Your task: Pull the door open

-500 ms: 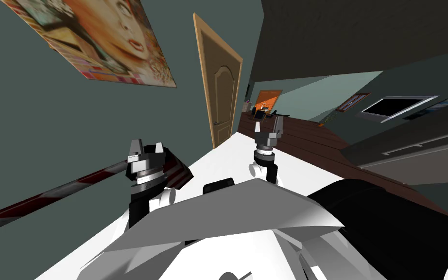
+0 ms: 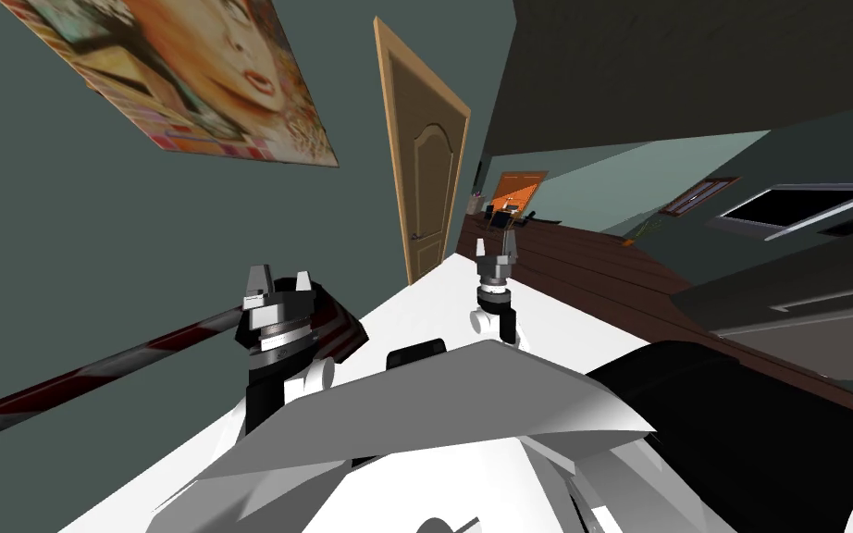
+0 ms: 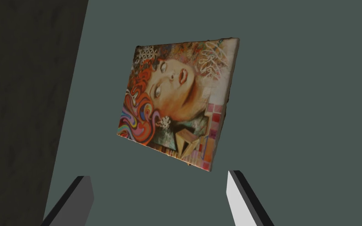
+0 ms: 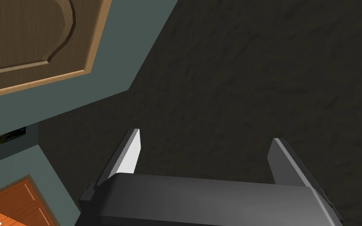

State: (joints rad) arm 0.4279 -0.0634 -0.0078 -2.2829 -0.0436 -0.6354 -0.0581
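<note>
Door (image 2: 425, 185) sits ahead in the grey-green wall, looks shut, well beyond both arms. Its handle (image 2: 413, 234) is small, at the left edge. The right wrist view cuts the door off to one panel corner. Right gripper (image 2: 495, 248) has its fingers apart and empty, and has moved out toward the door since the earlier frame. Left gripper (image 2: 277, 283) is low left, fingers apart.

— How is it built, then?
— Black forearms (image 2: 263, 407), white round joints (image 2: 319, 373), grey ringed wrists (image 2: 277, 340).
— And the grippers?
— Left gripper (image 2: 278, 279), right gripper (image 2: 496, 248): dark boxes, thin light-grey fingers (image 4: 131, 155).
</note>
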